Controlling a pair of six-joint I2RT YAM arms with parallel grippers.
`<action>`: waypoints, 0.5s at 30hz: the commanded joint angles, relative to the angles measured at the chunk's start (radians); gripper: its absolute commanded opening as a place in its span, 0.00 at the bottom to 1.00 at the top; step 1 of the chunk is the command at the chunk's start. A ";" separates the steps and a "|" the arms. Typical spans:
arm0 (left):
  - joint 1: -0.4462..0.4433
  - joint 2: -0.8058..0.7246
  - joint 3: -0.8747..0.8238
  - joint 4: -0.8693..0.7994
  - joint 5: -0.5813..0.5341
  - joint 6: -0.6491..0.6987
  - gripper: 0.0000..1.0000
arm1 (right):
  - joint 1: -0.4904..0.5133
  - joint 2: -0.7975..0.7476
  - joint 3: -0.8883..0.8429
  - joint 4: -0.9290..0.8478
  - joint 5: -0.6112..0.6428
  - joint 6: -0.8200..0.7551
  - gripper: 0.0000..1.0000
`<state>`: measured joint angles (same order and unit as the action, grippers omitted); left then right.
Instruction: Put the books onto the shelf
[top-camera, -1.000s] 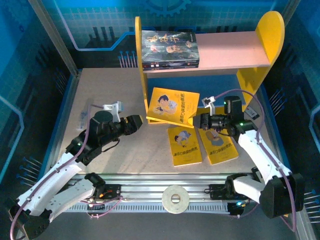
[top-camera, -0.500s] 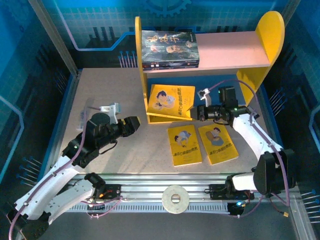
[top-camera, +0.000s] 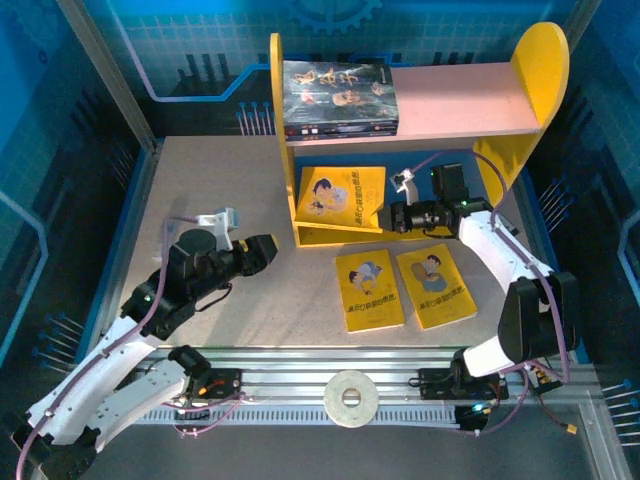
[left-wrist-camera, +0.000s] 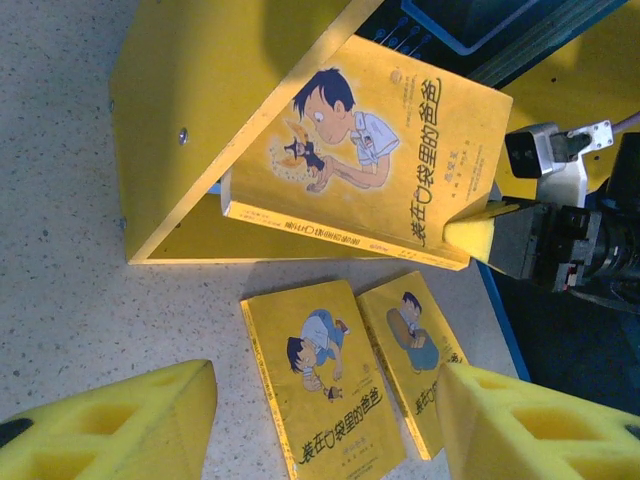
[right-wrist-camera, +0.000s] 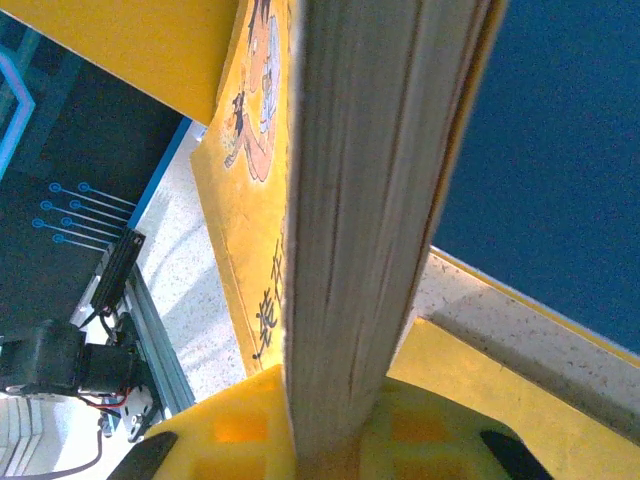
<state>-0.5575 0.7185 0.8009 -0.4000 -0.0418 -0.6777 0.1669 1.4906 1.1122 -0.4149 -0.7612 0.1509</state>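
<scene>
Yellow side panels frame the shelf (top-camera: 455, 110), which has a pale pink upper board and a blue lower board. On the upper board, far beyond both grippers and up against the left panel, lies a small stack of dark books (top-camera: 338, 97) with pictures on the top cover; the rest of that board is bare.

At the mouth of the lower tier, the right gripper (top-camera: 392, 217) has its yellow foam pads pressed together on the right edge of a held yellow book (top-camera: 340, 197). This book has a cartoon boy on its cover. It reaches leftward from the gripper, tilted, with its far side against the left panel. Whether its lower edge rests on the blue board I cannot tell. From the right wrist the page edges rise straight out from between the pads, with the blue board just to the right.

Just below the right gripper, 2 flat yellow books (top-camera: 400, 288) lie side by side on the table (top-camera: 200, 180), covers up, touching or nearly so.

The left gripper (top-camera: 268, 250) hangs over bare table, well left of all 3 yellow books, its pads spread apart and holding nothing
</scene>
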 joint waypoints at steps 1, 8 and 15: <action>-0.002 -0.011 -0.007 -0.005 -0.015 0.007 0.61 | -0.014 0.022 0.076 0.021 -0.038 -0.037 0.10; -0.002 -0.017 -0.014 -0.005 -0.012 0.004 0.61 | -0.016 0.099 0.148 -0.028 -0.030 -0.066 0.12; -0.001 -0.031 -0.015 -0.013 -0.017 0.006 0.61 | -0.017 0.149 0.184 -0.026 -0.029 -0.057 0.15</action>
<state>-0.5575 0.7044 0.7948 -0.4004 -0.0418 -0.6781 0.1490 1.6253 1.2442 -0.4877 -0.7620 0.1028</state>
